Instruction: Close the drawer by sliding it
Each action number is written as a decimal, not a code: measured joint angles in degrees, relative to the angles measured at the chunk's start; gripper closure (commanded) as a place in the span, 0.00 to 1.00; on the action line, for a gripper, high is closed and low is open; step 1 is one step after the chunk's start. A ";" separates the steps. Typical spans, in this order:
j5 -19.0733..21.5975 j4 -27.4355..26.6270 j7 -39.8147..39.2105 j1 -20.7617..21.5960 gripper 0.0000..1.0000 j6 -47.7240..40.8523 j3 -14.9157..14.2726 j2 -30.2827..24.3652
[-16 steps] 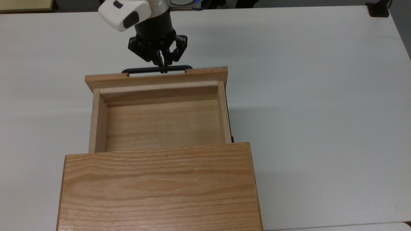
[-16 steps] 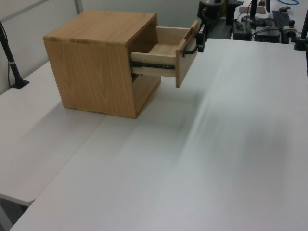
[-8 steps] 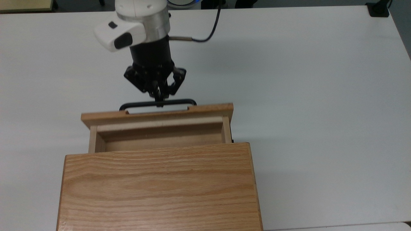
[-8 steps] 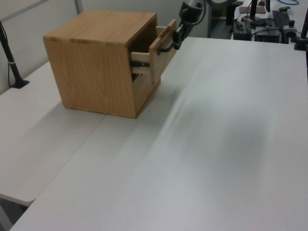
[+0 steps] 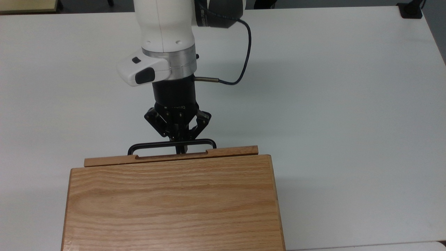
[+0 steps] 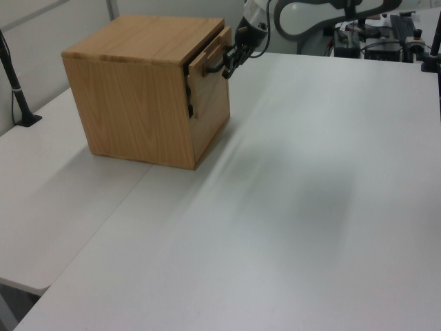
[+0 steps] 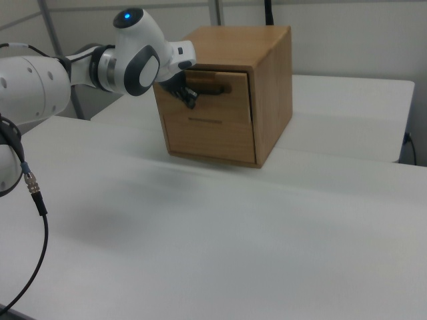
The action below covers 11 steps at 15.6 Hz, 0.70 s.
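Drawer nearly shut, pincer on its handle

The drawer [image 5: 170,156] sits almost flush in the cabinet [image 5: 172,205] on the white bench [image 5: 331,104], its front panel only slightly proud. The pincer [image 5: 180,146] is clenched around the middle of the thin black handle [image 5: 146,145]. Stiff wood on side rails should slide easily under a straight push; the handle's centre looks the best hold.
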 measured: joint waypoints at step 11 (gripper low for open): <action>-4.79 0.87 0.03 0.83 0.89 5.45 -0.80 1.40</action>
